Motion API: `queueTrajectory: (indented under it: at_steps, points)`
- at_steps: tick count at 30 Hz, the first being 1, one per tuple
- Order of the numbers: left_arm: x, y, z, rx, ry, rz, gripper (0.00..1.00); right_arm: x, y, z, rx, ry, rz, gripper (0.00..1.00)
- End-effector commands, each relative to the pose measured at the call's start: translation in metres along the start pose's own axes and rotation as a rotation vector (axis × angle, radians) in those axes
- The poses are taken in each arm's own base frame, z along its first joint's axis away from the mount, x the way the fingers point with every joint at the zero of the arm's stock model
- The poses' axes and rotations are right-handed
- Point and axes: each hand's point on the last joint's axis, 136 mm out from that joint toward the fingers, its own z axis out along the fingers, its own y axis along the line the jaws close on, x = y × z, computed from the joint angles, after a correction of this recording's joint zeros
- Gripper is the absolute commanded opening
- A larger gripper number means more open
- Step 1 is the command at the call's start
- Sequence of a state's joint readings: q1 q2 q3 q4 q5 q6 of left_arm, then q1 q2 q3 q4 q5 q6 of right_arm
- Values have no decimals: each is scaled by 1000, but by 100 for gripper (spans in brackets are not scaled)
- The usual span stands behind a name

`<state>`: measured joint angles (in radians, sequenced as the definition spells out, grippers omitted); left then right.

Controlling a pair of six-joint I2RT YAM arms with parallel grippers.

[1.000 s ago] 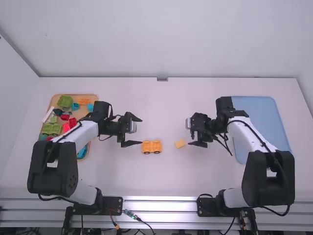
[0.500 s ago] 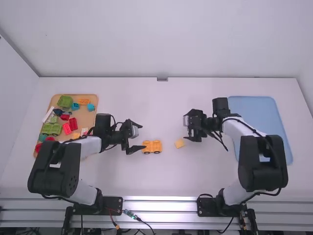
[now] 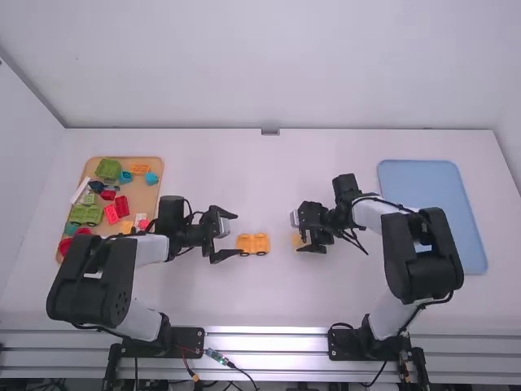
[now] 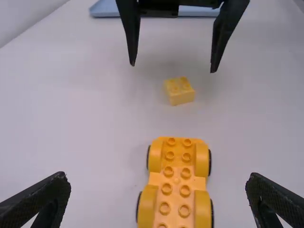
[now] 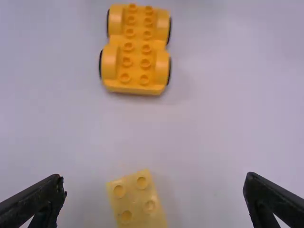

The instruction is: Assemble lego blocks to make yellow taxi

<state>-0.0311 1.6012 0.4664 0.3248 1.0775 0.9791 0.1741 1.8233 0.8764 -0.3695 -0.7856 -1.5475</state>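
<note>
**Right gripper (image 4: 173,69) comes over to the small yellow block (image 4: 182,99)**

Half a second ago we had the right gripper above and to the right of that block in the high view; now it has come down and leftward in the frame, to the block itself. Its jaws are spread and empty, and we see the block's studs facing up between them, the piece set a little askew.

The yellow wheeled base (image 3: 252,243) has kept its place on the tabletop (image 3: 269,179), just below the centre of the high view, with the block just to its right, apart from it. We find the left gripper (image 3: 239,235) at the base's left end, slightly lower in the frame than a second ago, its jaws also wide and holding nothing.

For the taxi, we take this as the start of fetching the next piece: nothing is joined on top of the base, so we judge the build to be early. We would next have the right jaws line up with the block's turned sides, lower and grip. If they shut at the present angle, the block could twist or skid, and we would struggle to seat it squarely on the studs.
</note>
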Motion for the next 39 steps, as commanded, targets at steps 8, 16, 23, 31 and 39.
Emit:
queueTrajectory:
  at_steps: [8, 16, 23, 31, 39]
  points:
    - [14, -20, 24, 149, -59, 60, 99, 11, 5, -1, 2, -127, -21, 99]
    - [29, -14, 43, 165, -46, 27, 99, 19, 6, 12, -8, -134, -33, 99]
    - [35, -13, 46, 168, -27, 11, 99, 18, 3, 22, -11, -119, -26, 99]
    - [43, -17, 52, 184, -30, 5, 99, 21, 3, 22, -13, -103, -7, 98]
    - [48, -16, 57, 175, -1, 22, 99, 20, 4, 23, -19, -101, -6, 97]
